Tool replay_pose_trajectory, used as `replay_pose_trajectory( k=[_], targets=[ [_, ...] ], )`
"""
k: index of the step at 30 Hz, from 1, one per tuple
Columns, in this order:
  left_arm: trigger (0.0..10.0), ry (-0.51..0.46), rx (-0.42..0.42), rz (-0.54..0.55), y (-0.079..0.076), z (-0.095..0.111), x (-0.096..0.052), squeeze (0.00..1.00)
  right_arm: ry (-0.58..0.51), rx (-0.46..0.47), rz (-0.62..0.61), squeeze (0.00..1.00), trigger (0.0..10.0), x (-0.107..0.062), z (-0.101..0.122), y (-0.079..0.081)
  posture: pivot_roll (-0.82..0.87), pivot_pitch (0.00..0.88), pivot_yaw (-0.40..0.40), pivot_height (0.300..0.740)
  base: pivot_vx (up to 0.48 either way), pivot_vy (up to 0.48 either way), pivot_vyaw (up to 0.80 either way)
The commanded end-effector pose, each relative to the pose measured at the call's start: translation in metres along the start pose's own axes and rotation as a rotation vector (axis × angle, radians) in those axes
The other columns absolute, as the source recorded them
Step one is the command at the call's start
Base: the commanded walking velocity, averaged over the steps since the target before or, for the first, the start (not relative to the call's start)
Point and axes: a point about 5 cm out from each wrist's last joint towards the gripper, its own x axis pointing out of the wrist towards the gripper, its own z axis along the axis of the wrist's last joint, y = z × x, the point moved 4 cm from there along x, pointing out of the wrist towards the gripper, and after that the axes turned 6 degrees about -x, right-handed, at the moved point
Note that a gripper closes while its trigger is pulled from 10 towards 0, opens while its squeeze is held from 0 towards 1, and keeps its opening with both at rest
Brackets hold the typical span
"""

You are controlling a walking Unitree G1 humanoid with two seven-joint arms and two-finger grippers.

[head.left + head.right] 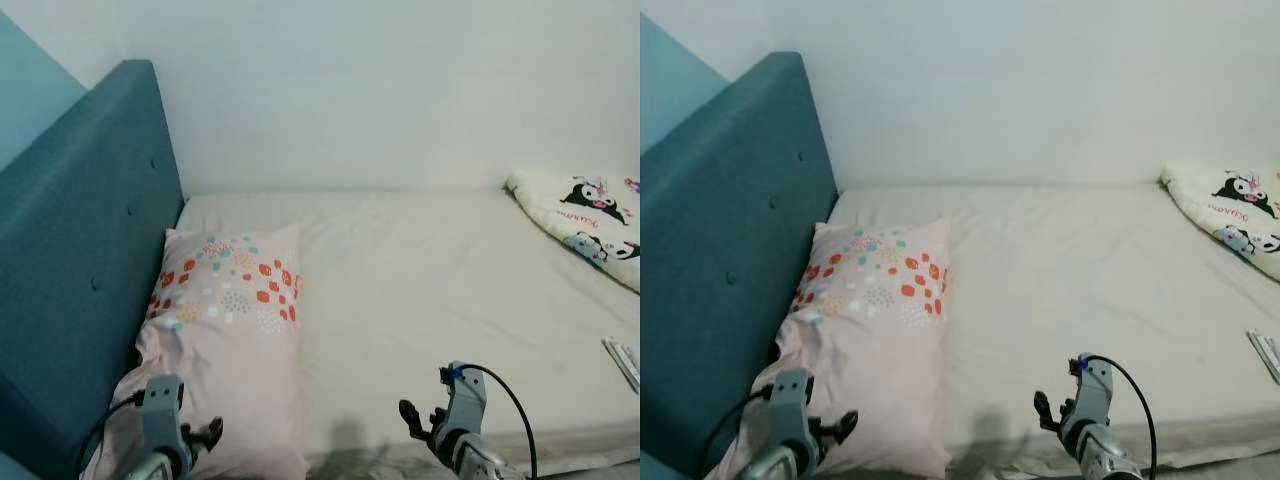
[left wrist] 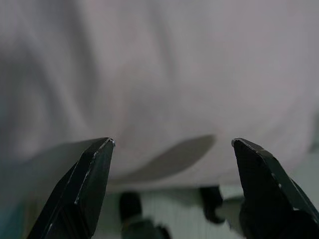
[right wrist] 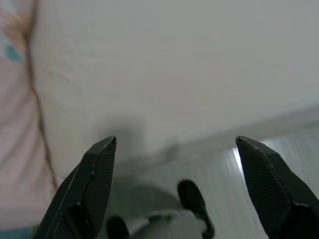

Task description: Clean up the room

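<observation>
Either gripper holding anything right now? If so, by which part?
Nothing is held. The left gripper hangs open above the near end of the pale pink pillow with coloured dots; the right gripper hangs open above the beige bed sheet's near edge.

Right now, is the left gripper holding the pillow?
No: in the left wrist view the left gripper has its fingers spread wide apart above the pink pillow, gripping nothing.

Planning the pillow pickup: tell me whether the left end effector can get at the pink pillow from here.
Probably yes. The left end effector hangs open right over the near end of the pink pillow, which lies against the blue headboard, with nothing between them.
</observation>
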Motion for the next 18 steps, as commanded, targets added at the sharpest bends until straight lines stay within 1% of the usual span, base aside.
replay_pose_trajectory(
  k=[1, 2, 3, 4, 6, 7, 13, 15, 18],
  targets=[
    [10.0, 0.109, -0.008, 0.05, 0.006, -0.031, -0.006, 0.0, 0.102, -0.022, -0.068, 0.0, 10.0, -0.005, -0.026, -0.007, -0.07, 0.0, -0.046, 0.74, 0.0, 0.0, 0.0],
    [10.0, 0.142, -0.01, 0.074, 0.01, -0.041, -0.009, 0.0, 0.136, -0.023, -0.085, 0.0, 10.0, -0.007, -0.036, -0.009, -0.07, 0.0, -0.046, 0.74, 0.0, -0.247, 0.0],
    [10.0, 0.142, -0.01, 0.074, 0.01, -0.041, -0.009, 0.0, 0.136, -0.023, -0.085, 0.0, 10.0, -0.007, -0.036, -0.009, -0.07, 0.0, -0.046, 0.74, 0.0, -0.247, 0.0],
    [10.0, 0.17, -0.014, 0.095, 0.014, -0.049, -0.012, 0.0, 0.157, -0.021, -0.097, 0.0, 10.0, -0.009, -0.042, -0.01, -0.07, 0.0, -0.046, 0.74, 0.0, -0.412, 0.0],
    [10.0, 0.223, 0.006, 0.132, 0.021, -0.064, -0.018, 0.0, 0.198, -0.018, -0.123, 0.0, 10.0, -0.014, -0.057, -0.015, -0.08, 0.0, -0.039, 0.74, 0.0, -0.48, 0.0],
    [10.0, 0.23, 0.011, 0.135, 0.022, -0.067, -0.019, 0.0, 0.207, -0.019, -0.131, 0.0, 10.0, -0.015, -0.061, -0.016, -0.08, 0.0, -0.038, 0.74, 0.0, 0.0, 0.0],
    [10.0, 0.227, 0.017, 0.128, 0.022, -0.068, -0.02, 0.0, 0.218, -0.02, -0.145, 0.0, 10.0, -0.019, -0.067, -0.022, -0.07, 0.0, -0.042, 0.74, 0.0, 0.0, 0.0],
    [10.0, 0.233, 0.025, 0.128, 0.024, -0.07, -0.021, 0.0, 0.223, -0.018, -0.153, 0.0, 10.0, -0.02, -0.069, -0.024, -0.06, 0.0, -0.046, 0.74, 0.0, -0.48, 0.0],
    [10.0, 0.259, 0.039, 0.149, 0.032, -0.076, -0.026, 0.0, 0.249, -0.037, -0.168, 0.0, 10.0, -0.023, -0.076, -0.026, -0.07, 0.0, -0.043, 0.74, 0.0, -0.48, 0.0]
  ],
)
